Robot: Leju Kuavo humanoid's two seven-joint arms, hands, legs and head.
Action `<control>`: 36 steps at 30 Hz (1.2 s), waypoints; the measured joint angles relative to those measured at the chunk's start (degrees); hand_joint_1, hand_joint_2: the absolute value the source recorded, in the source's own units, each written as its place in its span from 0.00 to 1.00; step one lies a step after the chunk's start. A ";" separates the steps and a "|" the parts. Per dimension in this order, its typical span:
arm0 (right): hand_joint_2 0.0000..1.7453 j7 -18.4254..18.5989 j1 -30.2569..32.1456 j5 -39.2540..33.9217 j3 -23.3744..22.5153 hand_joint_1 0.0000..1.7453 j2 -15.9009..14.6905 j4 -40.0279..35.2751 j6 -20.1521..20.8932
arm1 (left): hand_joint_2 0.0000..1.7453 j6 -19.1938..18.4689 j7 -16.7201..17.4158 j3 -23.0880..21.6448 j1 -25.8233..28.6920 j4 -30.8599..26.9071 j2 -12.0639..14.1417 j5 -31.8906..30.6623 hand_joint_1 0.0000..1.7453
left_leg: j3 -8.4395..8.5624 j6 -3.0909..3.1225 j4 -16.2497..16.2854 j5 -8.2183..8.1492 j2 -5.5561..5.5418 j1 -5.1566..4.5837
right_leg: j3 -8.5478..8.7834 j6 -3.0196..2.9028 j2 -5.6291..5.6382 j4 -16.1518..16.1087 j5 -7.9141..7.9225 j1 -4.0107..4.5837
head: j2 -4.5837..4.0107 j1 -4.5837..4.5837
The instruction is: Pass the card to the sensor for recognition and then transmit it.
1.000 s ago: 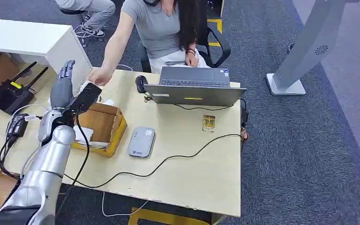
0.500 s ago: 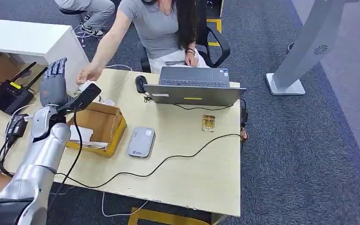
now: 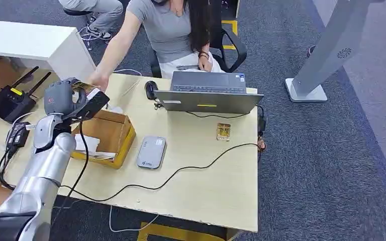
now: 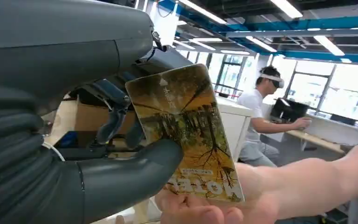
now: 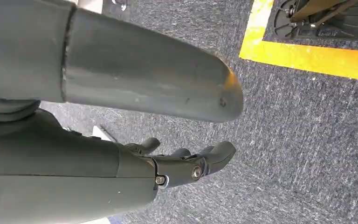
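Note:
A card (image 4: 186, 135) printed with yellow autumn trees is pinched between my left hand's (image 4: 65, 140) thumb (image 4: 135, 170) and its darker fingers. A person's hand (image 4: 242, 200) lies under the card's lower end and touches it. From the head view, my left hand (image 3: 60, 98) is raised over the table's far left corner, fingers curled over the card (image 3: 83, 86), with the seated person's hand (image 3: 99, 80) right beside it. The grey sensor (image 3: 151, 151) lies flat mid-table. My right hand (image 5: 186, 165) hangs over carpet, fingers apart, holding nothing.
An open cardboard box (image 3: 111, 131) sits just below my left hand. A laptop (image 3: 208, 93), a mouse (image 3: 151, 89) and a second small card (image 3: 223, 131) lie on the table (image 3: 216, 196). A black cable (image 3: 181, 170) crosses it. A router (image 3: 11, 100) stands at far left.
My left hand, earlier open with fingers upright, has curled them down onto the card. The person's hand moved left and brought the card into it.

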 joint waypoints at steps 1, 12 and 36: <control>0.00 0.00 0.00 0.07 -0.07 0.00 0.02 0.00 0.00 | 1.00 -0.07 -0.60 0.00 0.24 0.00 -0.09 0.42 1.00 | 0.00 0.00 0.00 0.00 0.00 0.00 | 0.00 0.00 0.00 0.00 0.00 0.00 | 0.00 0.00; 0.00 0.53 -0.03 1.71 -0.72 0.00 0.02 0.00 0.65 | 1.00 -1.03 -3.52 -4.28 6.00 -7.95 -4.61 0.03 1.00 | -0.02 0.00 0.02 0.00 -0.06 -0.02 | 0.02 0.00 -0.06 0.00 0.00 -0.03 | 0.00 0.02; 0.00 0.00 -0.21 3.00 -2.36 0.00 0.02 0.00 0.85 | 1.00 -10.13 4.19 -16.00 9.51 -13.59 -9.11 -9.22 1.00 | -0.02 0.00 0.02 0.00 -0.05 -0.02 | 0.01 0.04 -0.06 0.00 0.02 -0.05 | 0.00 0.02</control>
